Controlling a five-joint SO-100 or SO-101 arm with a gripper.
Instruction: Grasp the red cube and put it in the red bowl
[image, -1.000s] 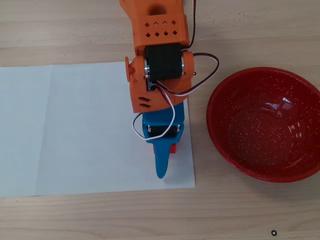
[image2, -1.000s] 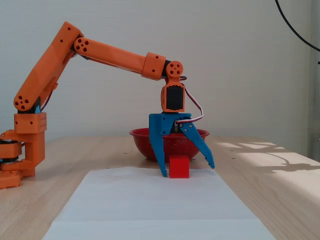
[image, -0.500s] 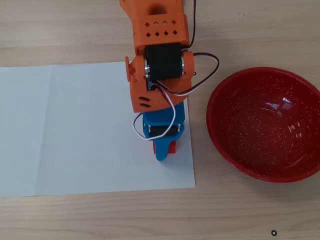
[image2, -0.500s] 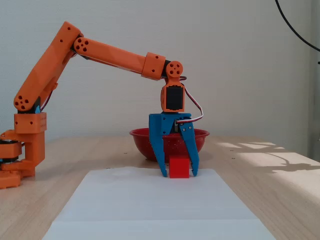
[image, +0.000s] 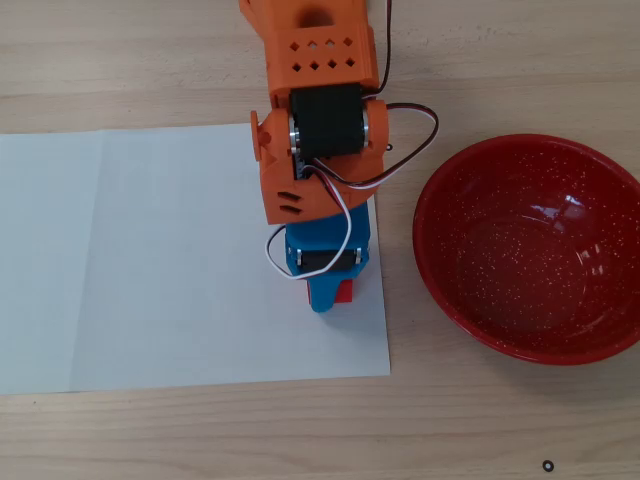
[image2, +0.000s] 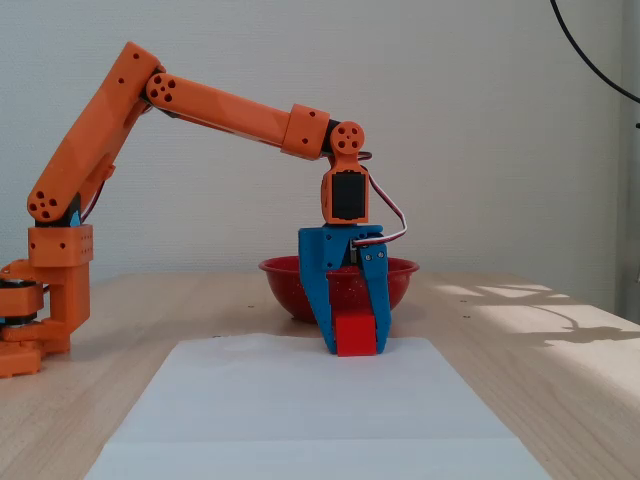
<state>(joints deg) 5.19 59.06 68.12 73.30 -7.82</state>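
- Clamping the red cube (image2: 356, 335), the gripper (image2: 355, 345) stands with its 2 blue fingers (image2: 320, 300) pressed against the cube's left and right faces in the fixed view; the grasp looks closed on it.
- The cube sits on the white paper sheet (image2: 300, 420), low between the fingertips, and appears to rest on the sheet rather than hang above it, so lifting is judged not yet begun.
- In the overhead view the gripper (image: 330, 297) covers nearly all of the cube (image: 345, 292); only a sliver of red shows at its right side, near the sheet's right edge.
- The wrist points straight down from the orange arm (image2: 220, 110), which likely keeps the fingers square to the cube's flat faces so it will not twist out.
- The red bowl (image: 530, 250) lies empty on the wooden table (image: 150, 60), off the paper and to the right of the gripper in the overhead view; in the fixed view it stands behind the gripper (image2: 400, 275).
- The next move probably calls for a lift high enough to clear the bowl's rim, then a swing over it; a loose hold on the matte cube could let it slip.
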